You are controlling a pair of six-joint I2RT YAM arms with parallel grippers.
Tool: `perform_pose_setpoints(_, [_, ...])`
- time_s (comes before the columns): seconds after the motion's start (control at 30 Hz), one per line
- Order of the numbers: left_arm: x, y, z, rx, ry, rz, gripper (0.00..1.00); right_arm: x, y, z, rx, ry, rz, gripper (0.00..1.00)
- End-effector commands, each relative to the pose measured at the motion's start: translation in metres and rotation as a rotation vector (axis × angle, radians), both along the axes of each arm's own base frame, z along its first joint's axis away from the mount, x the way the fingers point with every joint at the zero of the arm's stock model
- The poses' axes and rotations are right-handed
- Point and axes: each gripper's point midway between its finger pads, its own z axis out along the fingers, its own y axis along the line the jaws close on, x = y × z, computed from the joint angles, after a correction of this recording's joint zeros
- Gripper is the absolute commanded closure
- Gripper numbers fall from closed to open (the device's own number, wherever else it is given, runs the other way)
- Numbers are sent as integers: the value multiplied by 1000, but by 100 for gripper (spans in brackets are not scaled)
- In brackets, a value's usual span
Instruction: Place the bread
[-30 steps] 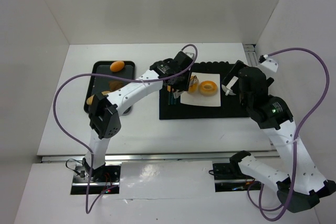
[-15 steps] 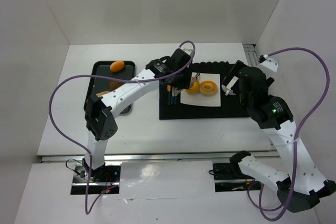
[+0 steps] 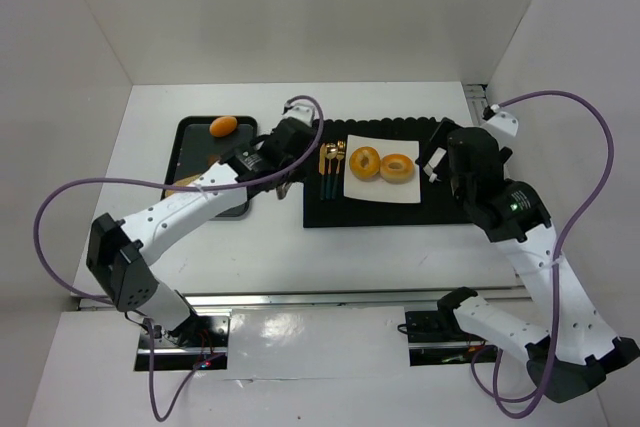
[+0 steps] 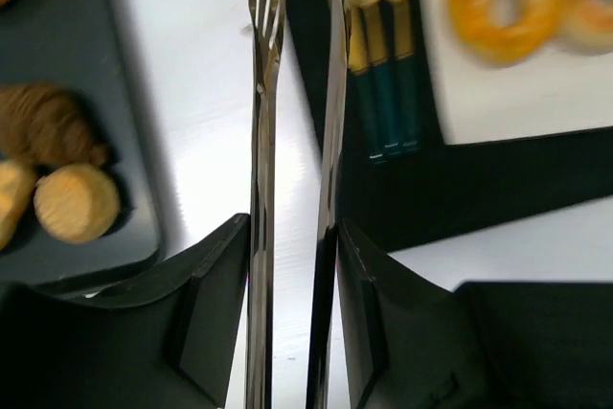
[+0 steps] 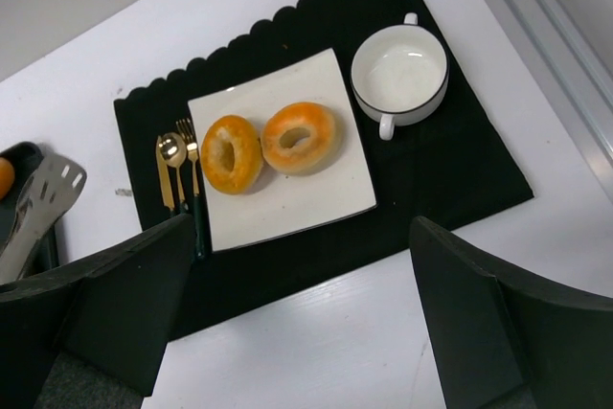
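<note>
Overall, this is how things lie:

- The white surface point(image 3: 400, 257) carries everything. Both arms reach over it from the near edge.
- The left arm point(image 3: 190, 205) stretches low and forward, its wrist over the gap between tray and placemat. The left jaws are clamped on a pair of metal tongs point(image 4: 263, 93). The tong blades stand a little apart with nothing between them.
- The right arm point(image 3: 520, 222) is raised and bent, its wrist tipped down over the setting. The right jaws stand wide apart and hold nothing.
- The black placemat point(image 3: 400, 215) lies ahead and to the right of the left jaws. The dark tray point(image 3: 190, 142) lies to their left.
- The white square plate point(image 3: 380, 190) sits on the placemat, below and to the left of the right jaws.
- The bread point(image 5: 244, 168) is two glossy golden rings, the second point(image 5: 321, 131) touching the first, both flat on the plate. They lie past the tong tips and to the right, apart from them.
- Each ring is probably light, with a rounded, slick crust, so flat blades could slide off it. The surest hold would be across one side of a ring, one blade through the hole.
- The white bowl point(image 5: 399, 69) stands to the right of the bread.
- The gold cutlery point(image 5: 177, 174) lies between the tong tips and the plate.
</note>
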Motion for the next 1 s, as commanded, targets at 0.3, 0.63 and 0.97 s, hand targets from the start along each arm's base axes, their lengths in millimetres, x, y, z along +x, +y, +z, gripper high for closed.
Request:
perform_pose_setpoints(0.3, [-6,52,-116,14,67,126,41,13,11,-2,28,-14,25,0])
perform_pose_setpoints(0.63, [-21,54,-89,-21,128,116,0,24,27,-39,-5,109,88,0])
perform_pose_setpoints(0.97, [-20,80,2,-156,44,141,0,40,34,-101,-75,334,53,0])
